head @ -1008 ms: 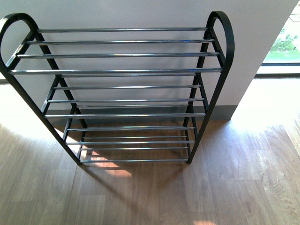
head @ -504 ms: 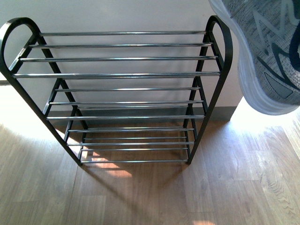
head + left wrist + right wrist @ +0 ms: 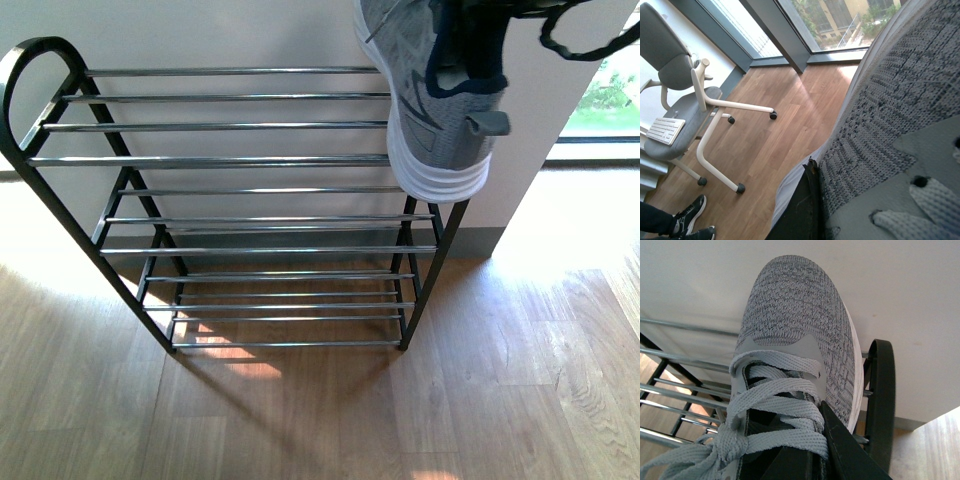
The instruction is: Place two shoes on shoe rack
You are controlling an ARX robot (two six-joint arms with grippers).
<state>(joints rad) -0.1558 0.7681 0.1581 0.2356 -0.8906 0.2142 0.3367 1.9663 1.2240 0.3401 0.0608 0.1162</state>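
My right fingers (image 3: 842, 447) clamp one sneaker (image 3: 430, 110) above the right end of the shoe rack (image 3: 200, 160); my left fingers (image 3: 807, 200) clamp the other sneaker (image 3: 890, 125).

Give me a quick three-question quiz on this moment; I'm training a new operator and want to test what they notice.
1. Multiple choice: in the front view, over which part of the shoe rack does the grey sneaker hang? A) left end B) middle C) right end
2. True or false: a shoe already sits on the rack's bottom tier.
3. Short answer: in the left wrist view, what lies on the seat of the office chair?

Key: 1) C. 2) False; every tier that shows is bare. 3) A white keyboard.
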